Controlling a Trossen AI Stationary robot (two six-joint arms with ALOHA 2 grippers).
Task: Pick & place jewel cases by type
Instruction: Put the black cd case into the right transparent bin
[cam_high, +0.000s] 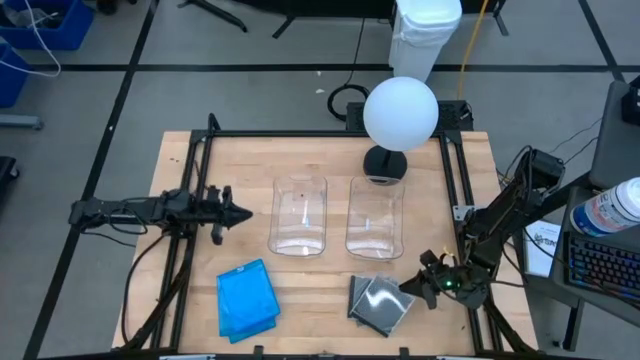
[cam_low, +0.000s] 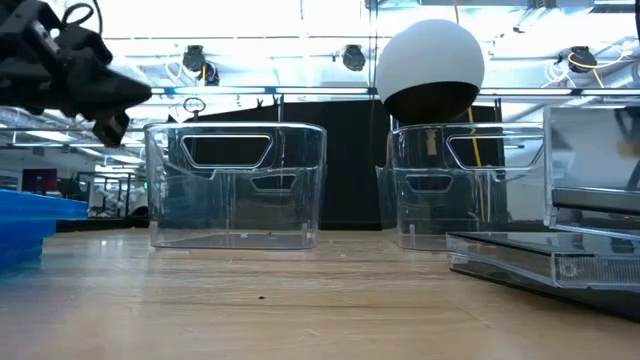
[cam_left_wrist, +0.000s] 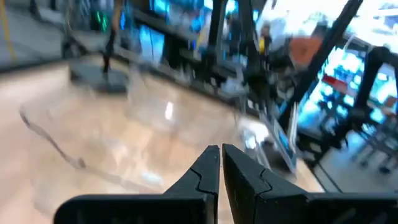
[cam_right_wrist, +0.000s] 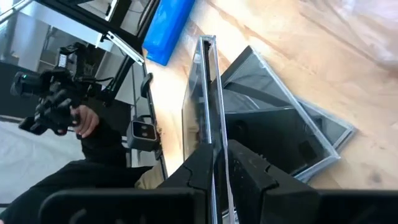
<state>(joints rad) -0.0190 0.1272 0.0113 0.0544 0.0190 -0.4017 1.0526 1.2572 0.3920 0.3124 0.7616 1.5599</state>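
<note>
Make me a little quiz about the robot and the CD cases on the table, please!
1. True or false: both clear tubs already have cases in them.
2. What colour is the pile of cases nearest the left gripper?
A. red
B. blue
C. yellow
3. What is the right gripper doing with its fingers?

Key
1. False. The tubs look bare; no case is in them.
2. B. The pile is bright blue, at the table's front edge.
3. They are pinched shut on the edge of a clear case, above the grey pile. The left gripper is shut on nothing, up beside the left tub.
</note>
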